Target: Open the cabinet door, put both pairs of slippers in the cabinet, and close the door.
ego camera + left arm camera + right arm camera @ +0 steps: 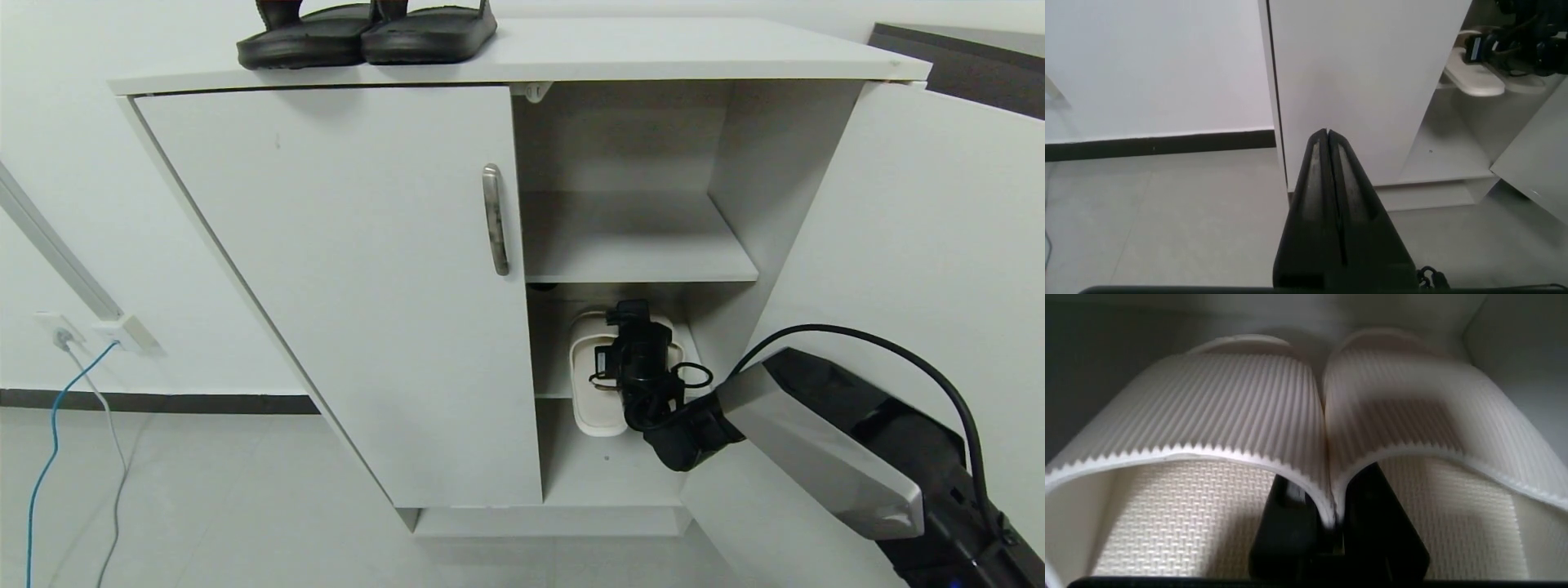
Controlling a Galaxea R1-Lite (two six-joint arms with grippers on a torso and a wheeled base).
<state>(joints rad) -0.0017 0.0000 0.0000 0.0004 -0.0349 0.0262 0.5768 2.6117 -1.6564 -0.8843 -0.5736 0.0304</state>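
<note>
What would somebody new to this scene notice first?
First comes the right gripper pinching a pair of white slippers by their straps, low inside the open half of the white cabinet. Next, a pair of black slippers sits on top of the cabinet toward its left end, above the closed door.

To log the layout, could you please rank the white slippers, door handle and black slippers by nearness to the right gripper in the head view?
1. white slippers, held by the right gripper, low inside the cabinet.
2. door handle, on the shut left door.
3. black slippers, on the cabinet top.
</note>
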